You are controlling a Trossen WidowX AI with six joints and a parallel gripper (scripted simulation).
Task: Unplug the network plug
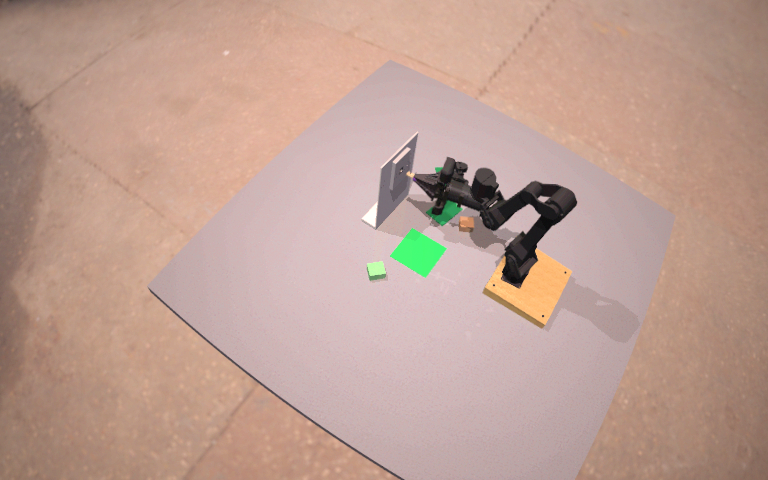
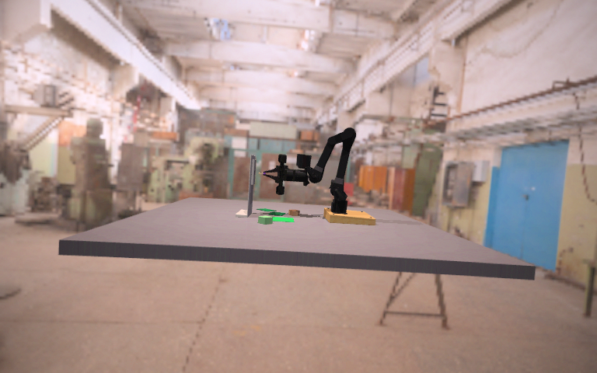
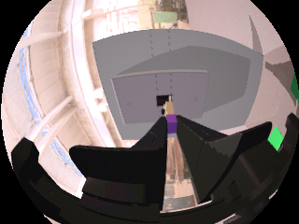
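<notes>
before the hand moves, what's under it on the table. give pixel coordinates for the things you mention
Below the hand (image 1: 415,178) (image 2: 263,173) (image 3: 170,119), dark green patches (image 1: 445,213) (image 2: 276,214) show partly. The arm covers the stretch between them from above, so whether they join can't be seen.
</notes>
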